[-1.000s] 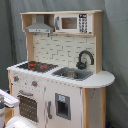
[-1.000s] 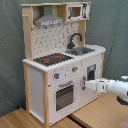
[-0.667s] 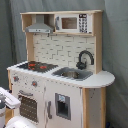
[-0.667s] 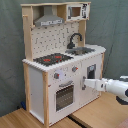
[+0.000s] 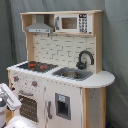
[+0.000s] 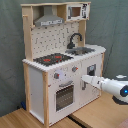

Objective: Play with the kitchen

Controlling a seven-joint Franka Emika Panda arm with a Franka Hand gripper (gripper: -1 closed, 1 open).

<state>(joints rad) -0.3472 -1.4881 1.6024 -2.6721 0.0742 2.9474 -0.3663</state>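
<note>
The kitchen (image 5: 92,102) (image 6: 36,87) is a white and light-wood toy unit standing upright in both exterior views. It has a black-red stovetop (image 6: 52,59), a grey hood (image 6: 49,19), a black faucet (image 6: 75,39) over the sink (image 5: 72,74), a small microwave (image 5: 72,22) and a windowed oven door (image 6: 64,95). In the second exterior view my gripper (image 6: 84,80) reaches in from the right. Its tip is at the kitchen's front, just right of the oven door and below the knobs (image 6: 56,76). In the first exterior view only part of my white arm (image 5: 7,97) shows at the lower left.
The kitchen stands on light wooden boards (image 6: 102,112) with a dark seam between them. A grey-green curtain (image 6: 115,30) hangs behind and beside it. A cupboard door with a dark panel (image 5: 62,105) sits right of the oven.
My arm has moved left in the second exterior view, bringing the gripper tip up to the kitchen's front. In the first exterior view the arm has moved slightly right.
</note>
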